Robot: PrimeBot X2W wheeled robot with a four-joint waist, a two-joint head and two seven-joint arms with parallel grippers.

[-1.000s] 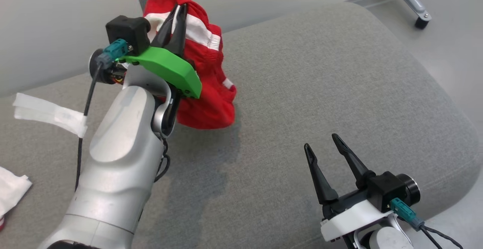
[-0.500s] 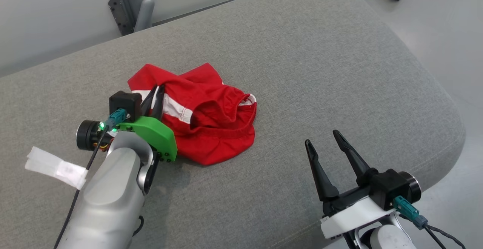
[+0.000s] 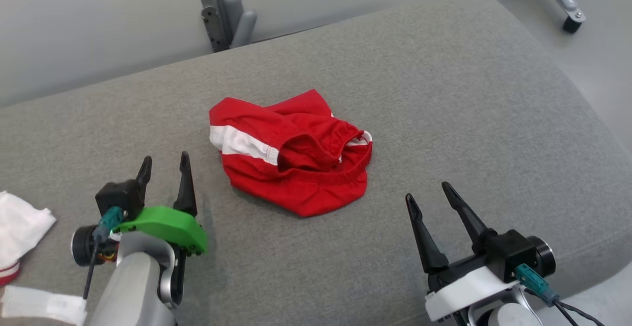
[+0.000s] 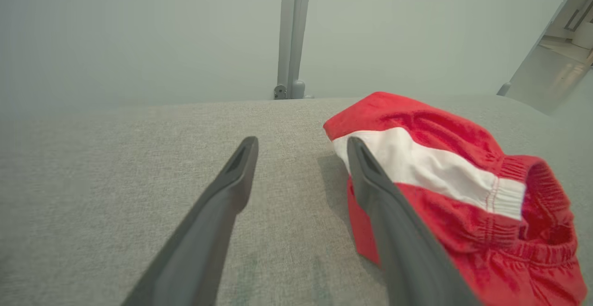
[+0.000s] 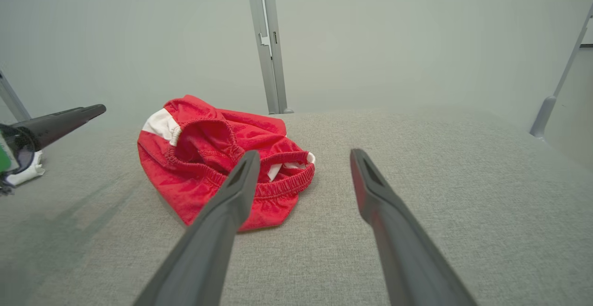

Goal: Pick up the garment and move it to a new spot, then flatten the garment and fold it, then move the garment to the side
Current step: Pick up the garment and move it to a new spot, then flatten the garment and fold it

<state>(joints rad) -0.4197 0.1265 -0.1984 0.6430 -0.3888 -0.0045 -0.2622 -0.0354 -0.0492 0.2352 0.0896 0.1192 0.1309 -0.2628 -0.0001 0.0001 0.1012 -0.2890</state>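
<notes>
Left gripper (image 3: 165,157) released the red garment (image 3: 296,168), crumpled mid-cushion (image 3: 444,94); it and right gripper (image 3: 427,191) gape empty; flattening next, grab opposite edges.

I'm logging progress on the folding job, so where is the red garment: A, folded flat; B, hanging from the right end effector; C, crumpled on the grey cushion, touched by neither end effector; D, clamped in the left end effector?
C: the red garment lies bunched on the grey cushion; the open left end effector and right end effector sit clear of it.
</notes>
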